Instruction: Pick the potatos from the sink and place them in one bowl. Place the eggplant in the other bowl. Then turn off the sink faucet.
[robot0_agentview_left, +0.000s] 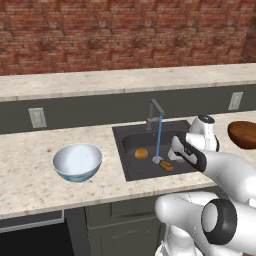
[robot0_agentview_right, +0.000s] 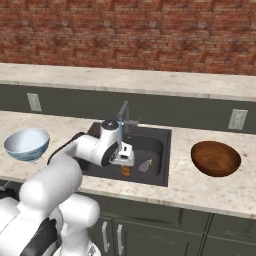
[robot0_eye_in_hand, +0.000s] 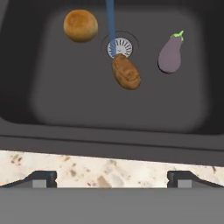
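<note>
The gripper (robot0_eye_in_hand: 111, 178) hung above the near edge of the sink (robot0_eye_in_hand: 39, 96), its two dark fingers (robot0_eye_in_hand: 41, 178) standing wide apart with nothing between them, over the speckled beige stone surface (robot0_eye_in_hand: 87, 168) at the basin's front rim.

Just beyond that rim lay the dark grey rectangular basin, matte and smooth, with rounded corners. Three things rested on its floor. The elongated potato (robot0_eye_in_hand: 126, 72), a darker brown and rough-skinned, lay touching the near side of the small round metal drain (robot0_eye_in_hand: 121, 46). A thin blue stream of water (robot0_eye_in_hand: 110, 26) fell onto that drain. The rounder potato (robot0_eye_in_hand: 80, 26), golden-orange and nearly spherical, sat apart from it on one side of the drain; the eggplant (robot0_eye_in_hand: 169, 54), a pale grey-purple pear shape with a small green stem, lay on the other side.

At the back of the basin rose the sink faucet (robot0_agentview_left: 154, 114), grey metal with an upright post and an angular bent spout.

On the surface to the left of the sink stood the pale blue-white bowl (robot0_agentview_left: 77, 162), glossy, round and empty. To the right stood the dark reddish-brown bowl (robot0_agentview_right: 215, 158), wood-like and likewise empty. Behind ran a grey backsplash and a red brick wall (robot0_agentview_right: 150, 30).
</note>
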